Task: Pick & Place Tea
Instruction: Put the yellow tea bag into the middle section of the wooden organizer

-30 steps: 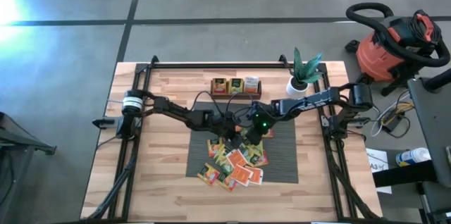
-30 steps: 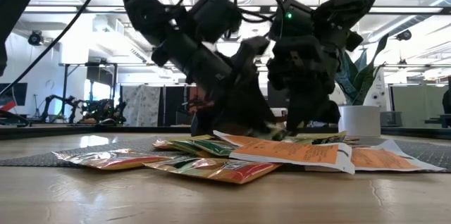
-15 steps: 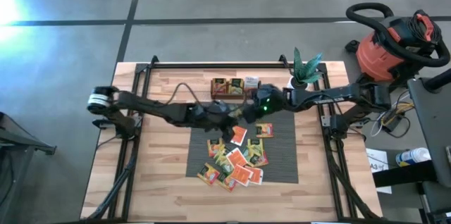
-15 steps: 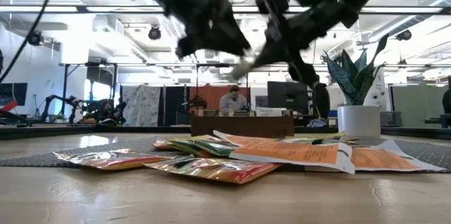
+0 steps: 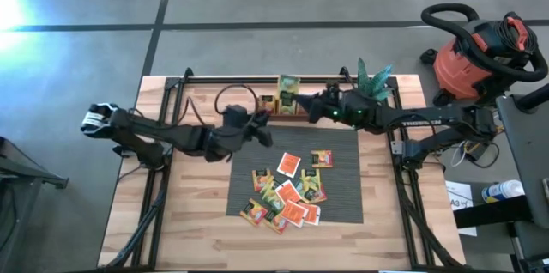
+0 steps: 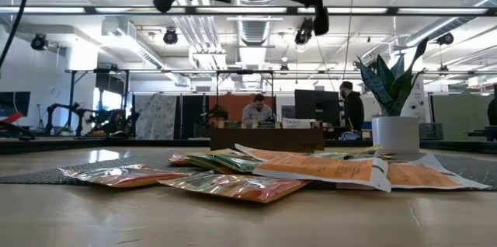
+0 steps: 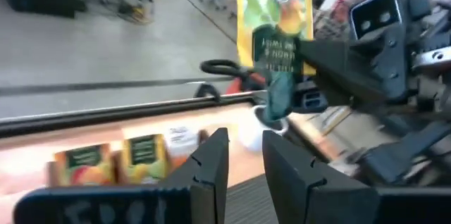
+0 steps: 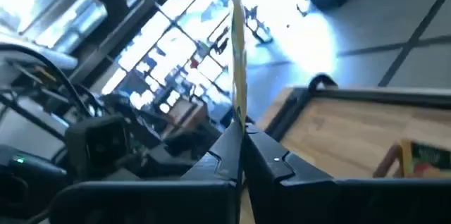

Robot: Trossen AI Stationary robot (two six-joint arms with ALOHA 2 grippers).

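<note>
Several orange-red, yellow and green tea sachets [image 5: 287,194] lie in a loose pile on the grey ribbed mat [image 5: 347,206]. My right gripper [image 5: 304,102] is raised above the far edge of the mat, beside the wooden tray [image 5: 268,106], and is shut on one yellow-green sachet [image 7: 275,20]. My left gripper [image 7: 246,155] hovers left of it, above the table [image 5: 262,129]. A narrow gap shows between its fingers, with nothing in it. More sachets [image 7: 144,157] stand in the tray. My right gripper pinches the yellow-green sachet by its lower end [image 7: 280,76] between its two fingers. The fingers lie about level and come from the table's right side. The sachet stands upright beyond the fingertips, edge-on in the right wrist view [image 8: 238,62], lifted clear of the table.
A potted plant [image 5: 369,91] stands at the far right of the table, close behind my right arm. A black frame [image 5: 171,93] runs round the table edges. A red vacuum cleaner [image 5: 480,50] sits on the floor beyond the right side. People sit far off in the room [image 6: 256,112].
Both grippers have risen from the pile and tipped from pointing down to about level. My right gripper has gone toward the far edge with the yellow-green sachet, now lifted clear beside the tray. My left gripper has drawn back toward the table's left.
</note>
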